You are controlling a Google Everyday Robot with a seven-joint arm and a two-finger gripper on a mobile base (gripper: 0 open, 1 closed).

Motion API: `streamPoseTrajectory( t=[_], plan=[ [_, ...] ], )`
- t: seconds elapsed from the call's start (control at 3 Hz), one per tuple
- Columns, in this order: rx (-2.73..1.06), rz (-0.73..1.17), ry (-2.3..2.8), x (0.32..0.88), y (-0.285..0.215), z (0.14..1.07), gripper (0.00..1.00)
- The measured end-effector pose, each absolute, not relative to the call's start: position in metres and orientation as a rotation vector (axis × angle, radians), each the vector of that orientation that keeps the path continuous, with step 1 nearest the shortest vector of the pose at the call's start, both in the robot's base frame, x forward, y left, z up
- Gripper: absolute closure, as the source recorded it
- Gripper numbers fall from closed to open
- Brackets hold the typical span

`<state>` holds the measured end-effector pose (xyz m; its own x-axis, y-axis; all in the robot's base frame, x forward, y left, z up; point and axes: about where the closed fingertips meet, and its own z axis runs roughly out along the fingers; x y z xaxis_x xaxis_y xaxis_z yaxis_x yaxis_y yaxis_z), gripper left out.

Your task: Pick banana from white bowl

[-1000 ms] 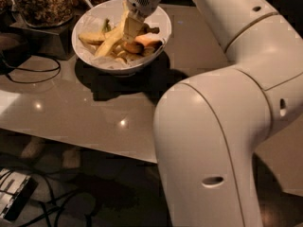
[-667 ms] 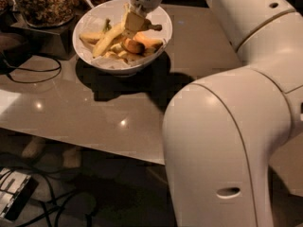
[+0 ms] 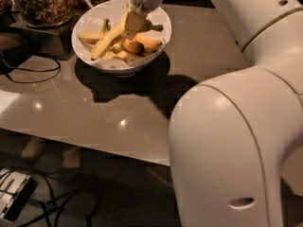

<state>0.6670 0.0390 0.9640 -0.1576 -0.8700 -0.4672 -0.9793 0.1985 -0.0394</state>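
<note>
The white bowl stands at the back left of the table and holds several bananas. The longest bright yellow banana lies slanted across the bowl, from the lower left up toward the middle. Short orange-tinged bananas lie to its right. My gripper reaches down from the top into the bowl's middle, at the upper end of the long banana and touching the fruit. The rest of my white arm fills the right foreground.
A glass jar of brown granola stands on a dark box left of the bowl. A black cable loops on the table at the left. The table's front edge runs across the lower left, with cables on the floor below.
The gripper stays down in the bowl at nearly the same spot. The arm's big elbow segment has swung to the right and fills less of the view.
</note>
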Motion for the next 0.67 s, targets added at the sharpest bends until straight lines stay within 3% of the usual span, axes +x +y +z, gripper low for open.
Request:
streamPoseTrajectory(
  t=[0.67],
  plan=[
    [-1.764, 0.472, 2.006, 0.617, 0.031, 0.989, 1.0]
  ],
)
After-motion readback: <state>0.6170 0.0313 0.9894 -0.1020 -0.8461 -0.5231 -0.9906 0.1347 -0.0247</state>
